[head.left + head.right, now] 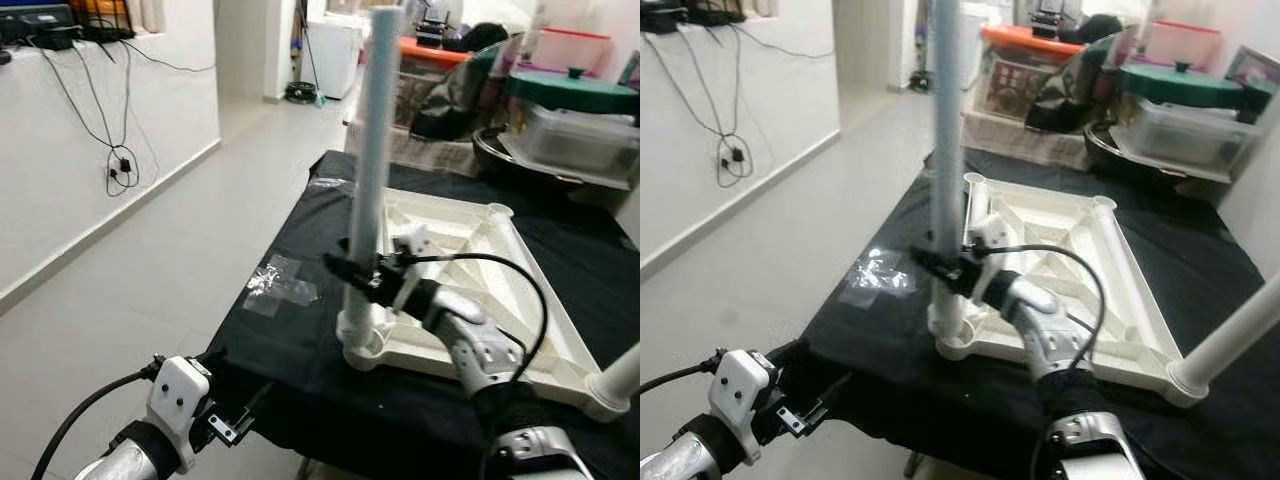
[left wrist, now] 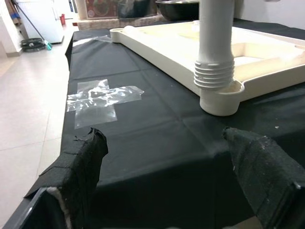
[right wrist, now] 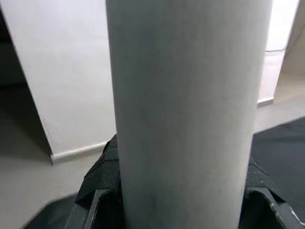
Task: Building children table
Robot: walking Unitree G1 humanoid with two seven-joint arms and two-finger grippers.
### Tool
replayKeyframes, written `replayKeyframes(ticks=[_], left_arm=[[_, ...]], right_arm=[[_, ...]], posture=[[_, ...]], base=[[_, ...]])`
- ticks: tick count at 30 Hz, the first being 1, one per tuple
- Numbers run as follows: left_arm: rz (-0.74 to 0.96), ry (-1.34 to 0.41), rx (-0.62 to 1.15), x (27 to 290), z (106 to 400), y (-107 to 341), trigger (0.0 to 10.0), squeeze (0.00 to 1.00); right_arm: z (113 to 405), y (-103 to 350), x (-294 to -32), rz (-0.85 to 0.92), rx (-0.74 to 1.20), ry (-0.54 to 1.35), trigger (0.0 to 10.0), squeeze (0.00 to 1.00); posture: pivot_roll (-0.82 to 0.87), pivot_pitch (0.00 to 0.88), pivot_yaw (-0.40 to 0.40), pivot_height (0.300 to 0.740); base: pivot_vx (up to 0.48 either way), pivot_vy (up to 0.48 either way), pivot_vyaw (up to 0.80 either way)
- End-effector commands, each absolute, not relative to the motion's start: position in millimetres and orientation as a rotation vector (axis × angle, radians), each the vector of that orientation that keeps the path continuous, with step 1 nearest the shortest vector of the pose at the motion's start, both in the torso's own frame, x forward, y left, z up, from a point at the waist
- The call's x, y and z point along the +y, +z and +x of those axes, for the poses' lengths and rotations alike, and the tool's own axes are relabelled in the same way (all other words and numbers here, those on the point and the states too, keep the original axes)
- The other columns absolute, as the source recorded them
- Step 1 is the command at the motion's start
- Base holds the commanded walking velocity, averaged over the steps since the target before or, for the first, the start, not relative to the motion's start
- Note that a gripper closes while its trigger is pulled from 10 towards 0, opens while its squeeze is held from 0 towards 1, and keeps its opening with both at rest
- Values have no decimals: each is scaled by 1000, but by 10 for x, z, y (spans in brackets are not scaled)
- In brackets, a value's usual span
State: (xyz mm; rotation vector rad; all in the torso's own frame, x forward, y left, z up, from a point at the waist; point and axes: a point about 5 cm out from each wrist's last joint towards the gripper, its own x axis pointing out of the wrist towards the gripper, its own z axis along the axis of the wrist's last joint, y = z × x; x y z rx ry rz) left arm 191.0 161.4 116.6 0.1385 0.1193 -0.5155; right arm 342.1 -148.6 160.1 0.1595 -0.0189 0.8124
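the right gripper (image 1: 362, 268) is clamped on an upright table leg (image 1: 372, 150) standing in the inverted tabletop's (image 1: 470, 290) corner socket; another leg (image 1: 1230, 340) looks fitted, far sockets remain empty. the left gripper (image 2: 167, 162) hangs spread apart.

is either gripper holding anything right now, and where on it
The right gripper grips the upright white table leg low on its shaft, just above its socket in the upturned tabletop. The left gripper is open and holds nothing.

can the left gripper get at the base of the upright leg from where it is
Probably yes. The left gripper is open at the near table edge, facing the upright leg where it enters the tabletop corner socket; only bare black cloth lies between. The right gripper grips higher up.
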Motion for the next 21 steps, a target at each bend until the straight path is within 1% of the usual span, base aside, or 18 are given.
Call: replayKeyframes(ticks=[1, 7, 12, 21], left_arm=[[132, -520, 132, 1611, 1909, 1131, 10000, 0], [137, -525, 131, 1618, 1933, 1128, 10000, 0], [144, -532, 131, 1627, 1966, 1119, 10000, 0], [148, -532, 128, 1630, 1976, 1118, 10000, 0]], right_arm=[[3337, 1253, -1584, 255, 140, 748, 10000, 0], [3281, 1186, -1630, 309, 137, 704, 10000, 0], [3185, 1119, -1557, 333, 139, 729, 10000, 0], [3191, 1105, -1531, 342, 148, 736, 10000, 0]], posture=[[54, 0, -112, 740], [46, 0, -103, 740], [41, 0, -97, 740], [47, 0, -100, 740]], base=[[0, 0, 0], [0, 0, 0], [0, 0, 0], [0, 0, 0]])
